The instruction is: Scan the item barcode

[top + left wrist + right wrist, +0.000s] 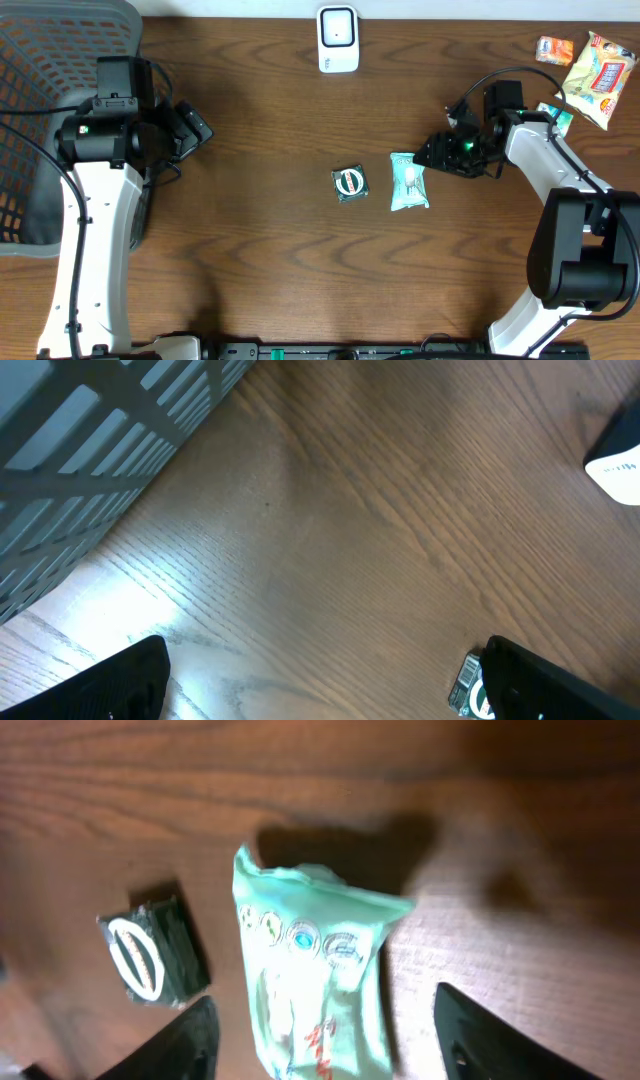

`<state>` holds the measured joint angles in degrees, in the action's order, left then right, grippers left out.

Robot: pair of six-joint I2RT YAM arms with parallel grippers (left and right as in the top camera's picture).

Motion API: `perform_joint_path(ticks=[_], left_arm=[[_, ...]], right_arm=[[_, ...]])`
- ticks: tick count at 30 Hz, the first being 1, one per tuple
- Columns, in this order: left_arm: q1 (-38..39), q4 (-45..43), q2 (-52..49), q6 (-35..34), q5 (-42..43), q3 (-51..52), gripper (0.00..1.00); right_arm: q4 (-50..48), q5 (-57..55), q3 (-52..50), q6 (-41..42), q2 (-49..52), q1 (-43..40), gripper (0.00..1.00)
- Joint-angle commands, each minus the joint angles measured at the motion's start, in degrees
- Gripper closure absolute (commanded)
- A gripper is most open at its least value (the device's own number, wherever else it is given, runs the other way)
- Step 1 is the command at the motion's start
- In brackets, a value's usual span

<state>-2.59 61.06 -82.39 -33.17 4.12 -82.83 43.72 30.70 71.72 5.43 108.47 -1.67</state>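
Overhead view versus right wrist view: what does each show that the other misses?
Only overhead: the white scanner, the gray basket, the snack packets at the far right, and the left arm. Only right wrist: its own fingers spread apart, flanking the mint-green pouch without gripping it. Both: that pouch lying beside the small dark green packet on the wooden table.

Wooden table (260, 120) is carrying a white scanner (338, 38). Below the scanner, a dark green packet (350, 184) and mint pouch (408, 182) are lying side by side. Snack packets (598, 65) are lying far right of it and a grey basket (60, 120) is sitting far left.
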Motion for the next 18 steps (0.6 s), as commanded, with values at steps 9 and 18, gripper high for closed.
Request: perform_joint_path(ticks=[9,18], left_arm=[[-0.28,0.0,-0.04,-0.04,-0.74,0.07,0.02],[-0.28,0.0,-0.04,-0.07,-0.74,0.07,0.02]], right_arm=[[1.9,-6.34,-1.79,7.32,-0.5,3.91,0.45],[-6.21,-13.53,-8.9,16.72,-0.44,8.74,0.51]])
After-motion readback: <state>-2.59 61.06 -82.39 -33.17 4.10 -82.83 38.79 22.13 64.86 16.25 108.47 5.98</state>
